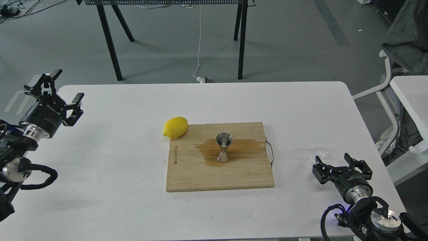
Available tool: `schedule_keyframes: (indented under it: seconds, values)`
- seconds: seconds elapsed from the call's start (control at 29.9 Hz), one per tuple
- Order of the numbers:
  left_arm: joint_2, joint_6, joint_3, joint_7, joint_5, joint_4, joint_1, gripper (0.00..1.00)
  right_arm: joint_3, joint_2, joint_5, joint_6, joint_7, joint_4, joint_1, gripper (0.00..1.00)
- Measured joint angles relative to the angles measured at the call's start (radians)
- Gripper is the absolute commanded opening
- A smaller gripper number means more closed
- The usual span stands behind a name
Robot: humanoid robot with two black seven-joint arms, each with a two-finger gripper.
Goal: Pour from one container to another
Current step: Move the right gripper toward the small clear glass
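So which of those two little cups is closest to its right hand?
The clear glass cup, sitting on the white table just beyond the right hand. The steel jigger stands farther off, on the wooden board.

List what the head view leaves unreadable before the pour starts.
- Glass cup: transparent against the white table; whether it holds liquid cannot be told.
- Jigger: only the upper part of its inside shows.
- Printed word on the cutting board: too small to read.
- Both arms: cut off by the bottom corners.
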State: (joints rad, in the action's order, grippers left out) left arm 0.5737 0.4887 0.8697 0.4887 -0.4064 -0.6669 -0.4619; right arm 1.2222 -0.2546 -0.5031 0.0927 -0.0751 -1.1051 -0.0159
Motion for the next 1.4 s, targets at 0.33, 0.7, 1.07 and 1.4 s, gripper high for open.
schedule_keyframes:
  seconds: [0.33, 0.7, 1.07, 1.4]
  values:
    - [-0.001, 0.0, 0.0, 0.0, 0.0, 0.004, 0.002, 0.97, -0.004, 0.002, 0.001, -0.002, 0.003, 0.05, 0.05, 0.96]
    - [-0.012, 0.0, 0.0, 0.0, 0.0, 0.023, 0.002, 0.97, -0.027, 0.016, 0.001, -0.002, 0.002, 0.088, 0.085, 0.95]
    - [-0.023, 0.0, 0.0, 0.0, 0.0, 0.036, 0.002, 0.97, -0.05, 0.026, 0.002, -0.004, 0.001, 0.136, 0.137, 0.87]
    - [-0.023, 0.0, 0.0, 0.0, 0.0, 0.043, 0.002, 0.98, -0.067, 0.031, 0.008, -0.001, 0.001, 0.142, 0.143, 0.67]
